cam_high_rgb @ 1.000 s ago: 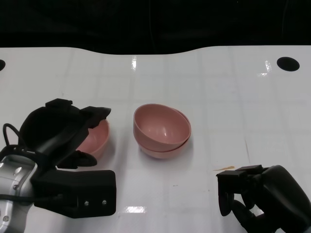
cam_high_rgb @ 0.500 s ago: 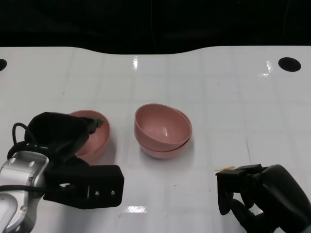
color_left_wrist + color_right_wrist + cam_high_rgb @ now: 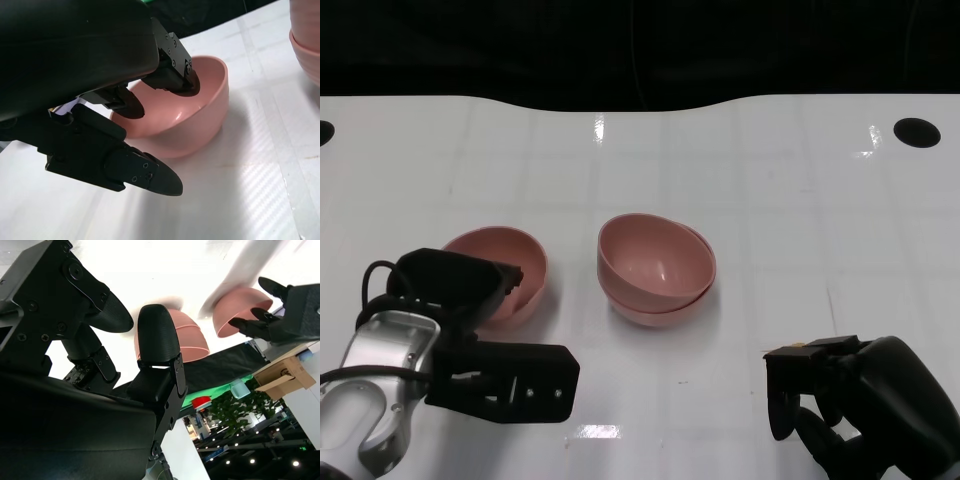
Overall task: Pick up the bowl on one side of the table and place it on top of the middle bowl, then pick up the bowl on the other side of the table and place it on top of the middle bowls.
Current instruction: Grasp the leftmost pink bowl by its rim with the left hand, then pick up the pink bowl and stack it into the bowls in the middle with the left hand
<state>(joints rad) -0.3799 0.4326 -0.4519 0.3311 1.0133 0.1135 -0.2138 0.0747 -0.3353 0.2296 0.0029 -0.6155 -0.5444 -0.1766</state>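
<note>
A pink bowl (image 3: 505,262) stands on the left side of the white table (image 3: 770,190). In the middle, two more pink bowls form a stack (image 3: 658,268), the upper one tilted. My left hand (image 3: 455,285) is at the left bowl's near rim. In the left wrist view its fingers (image 3: 175,82) reach over the rim into the bowl (image 3: 200,117), while the thumb (image 3: 155,177) lies outside, low by the table and apart from the wall. My right hand (image 3: 865,405) rests at the lower right, holding nothing, fingers mostly closed. The right wrist view shows the stack (image 3: 192,340) and the left bowl (image 3: 235,307).
A dark hole (image 3: 917,131) sits in the table at the far right, and another shows at the left edge. A small orange mark (image 3: 785,346) lies just beyond my right hand. The table's far edge meets a black background.
My left hand has drawn back toward me and lowered, uncovering most of the left bowl; its fingers now sit at the near rim. The bowls and my right hand have stayed put.
</note>
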